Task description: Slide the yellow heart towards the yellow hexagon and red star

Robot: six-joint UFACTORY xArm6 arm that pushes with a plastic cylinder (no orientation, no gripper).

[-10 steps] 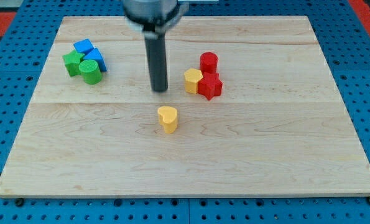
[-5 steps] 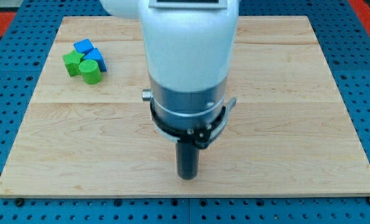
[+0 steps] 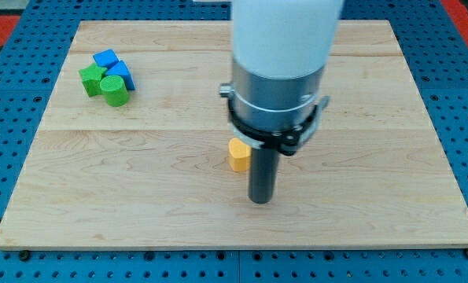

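The white-and-grey arm body [image 3: 281,71] hides the yellow hexagon and red star. My tip [image 3: 260,200], a gripperless bare rod, stands at four o'clock beside the half-hidden small yellow heart block [image 3: 237,155], mid-board.

The arm [image 3: 281,71] half hides the yellow block [image 3: 237,155], shape unclear.

A: Any legible text, labels, brands or numbers in this frame?
B: None. No readable marks on the counter [image 3: 391,157], the blocks, or the arm housing. Entry: no text observed.
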